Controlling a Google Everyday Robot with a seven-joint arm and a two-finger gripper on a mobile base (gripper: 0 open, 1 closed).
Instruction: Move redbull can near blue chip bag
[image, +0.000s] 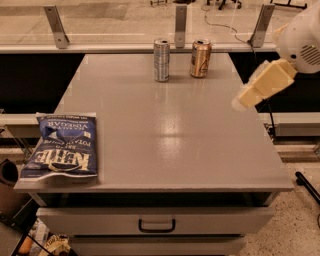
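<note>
The redbull can (161, 60), slim and silver-grey with banded markings, stands upright at the far middle of the grey table (165, 125). The blue chip bag (63, 145) lies flat at the table's front left corner, its white lettering upside down to me. My gripper (250, 95), cream-coloured, hangs over the table's right edge, well to the right of the redbull can and far from the bag. It holds nothing that I can see.
A gold-bronze can (200, 58) stands upright just right of the redbull can. A rail with metal posts (180, 25) runs behind the table. A drawer with a handle (156, 225) sits below the front edge.
</note>
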